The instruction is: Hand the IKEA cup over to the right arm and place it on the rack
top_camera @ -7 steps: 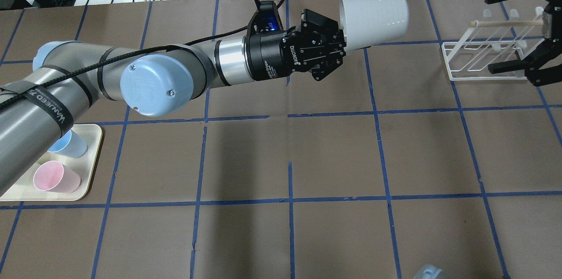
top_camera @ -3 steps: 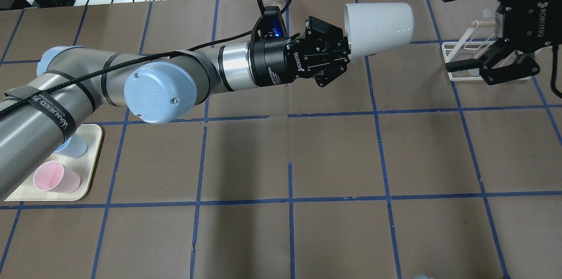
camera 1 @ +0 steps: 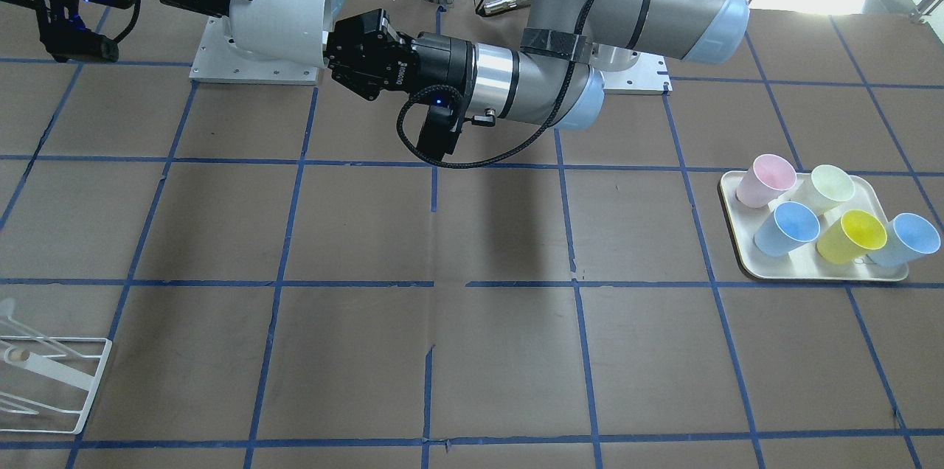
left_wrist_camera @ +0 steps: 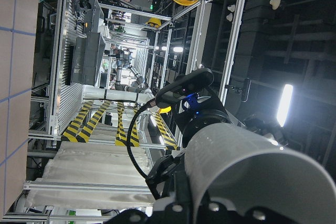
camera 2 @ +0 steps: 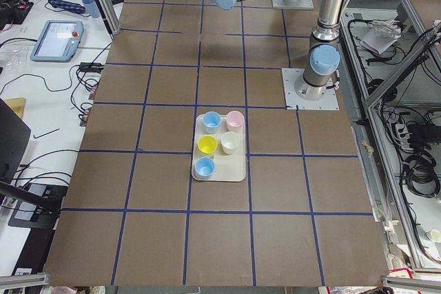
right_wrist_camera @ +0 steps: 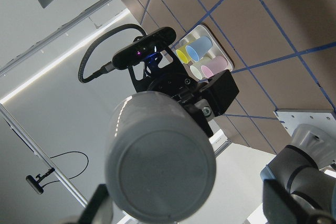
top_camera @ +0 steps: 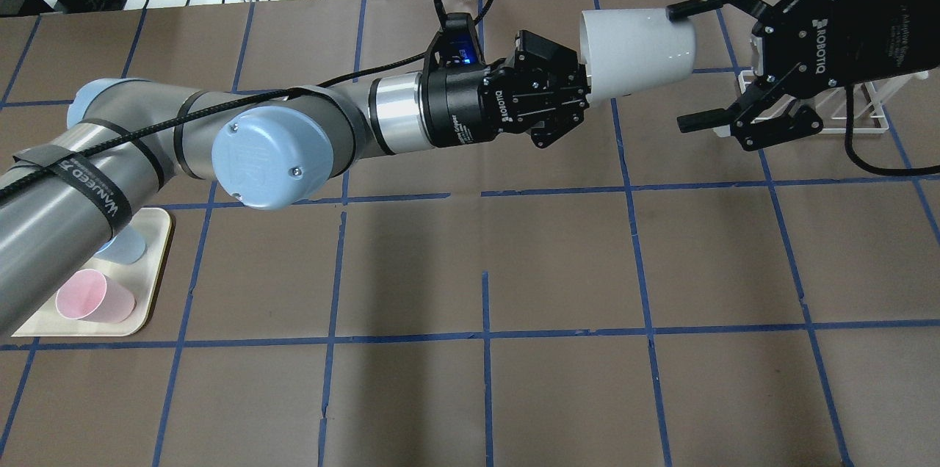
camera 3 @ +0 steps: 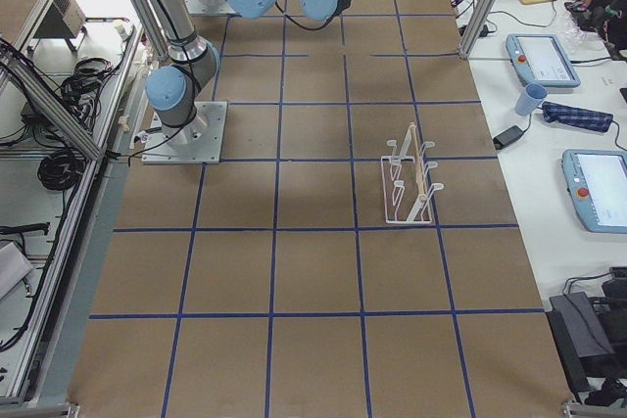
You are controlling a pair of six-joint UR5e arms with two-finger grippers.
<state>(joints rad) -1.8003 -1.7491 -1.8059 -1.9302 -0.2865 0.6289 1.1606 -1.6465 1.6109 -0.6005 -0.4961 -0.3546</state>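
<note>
You were at the handover step. Your left gripper (top_camera: 579, 85) pinched the IKEA cup (top_camera: 637, 48) by its rim and held it sideways above the desk (top_camera: 514, 269), its base pointing away toward the right gripper (top_camera: 679, 64). That gripper was spread wide around the base end, one finger close against the wall and the other apart; I could not tell if they touched. Next, I judge, you needed to slide it further along the cup, close it, then release the left. The rack (camera 3: 409, 183) stood beyond the right gripper.
</note>
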